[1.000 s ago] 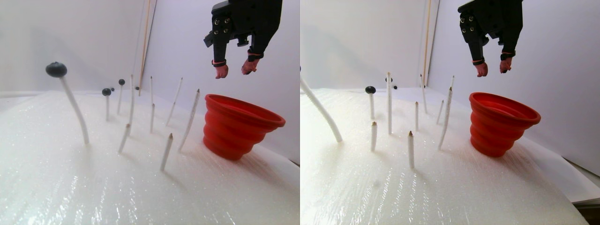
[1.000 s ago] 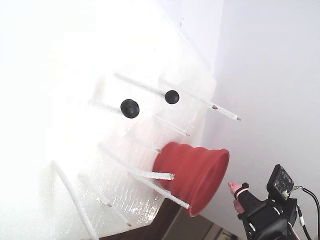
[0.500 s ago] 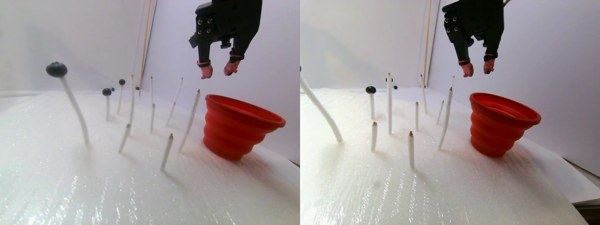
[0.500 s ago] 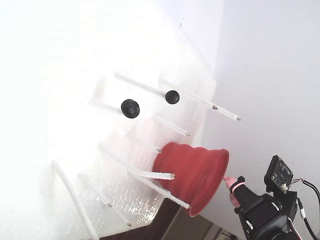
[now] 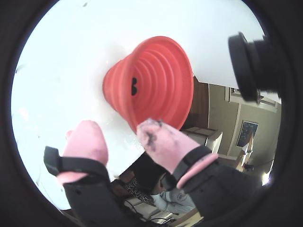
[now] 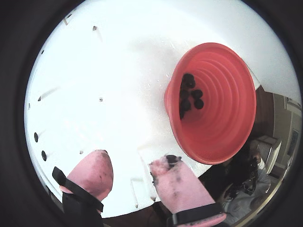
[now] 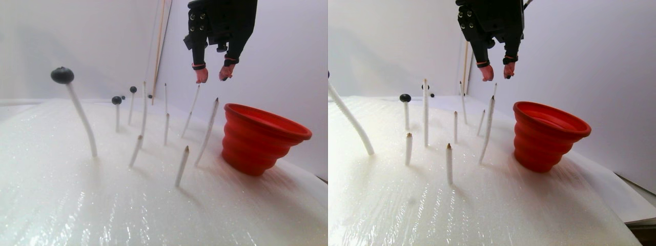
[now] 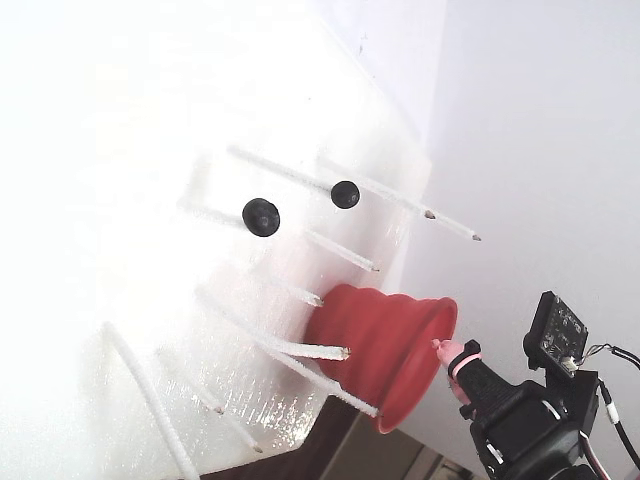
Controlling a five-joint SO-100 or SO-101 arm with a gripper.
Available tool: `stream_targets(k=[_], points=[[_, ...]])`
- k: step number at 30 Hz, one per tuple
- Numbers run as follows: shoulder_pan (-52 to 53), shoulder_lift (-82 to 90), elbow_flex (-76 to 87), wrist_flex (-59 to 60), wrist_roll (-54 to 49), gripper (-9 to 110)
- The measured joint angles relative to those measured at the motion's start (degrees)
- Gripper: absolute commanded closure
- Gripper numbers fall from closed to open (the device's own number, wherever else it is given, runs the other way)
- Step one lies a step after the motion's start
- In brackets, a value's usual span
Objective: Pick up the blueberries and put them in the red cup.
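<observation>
The end effector is drifting leftward in the stereo pair view, away from above the red cup and toward the white rods. Its pink fingertips are spread and empty, so a drop probably just finished. Several blueberries are lying inside the cup; others are sitting on rod tips over the white counter. The arm is hanging high, fingers pointing down, likely heading for another berry.

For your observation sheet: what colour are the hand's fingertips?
Pink, smudged dark; the fingertips show best in a wrist view.
</observation>
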Motion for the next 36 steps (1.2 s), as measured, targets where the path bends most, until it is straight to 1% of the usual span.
stream_targets(k=[25,36], points=[[-11.07,11.6,5.54,6.59,3.96,87],[-15.21,14.59,7.03,8.53,4.13,86]])
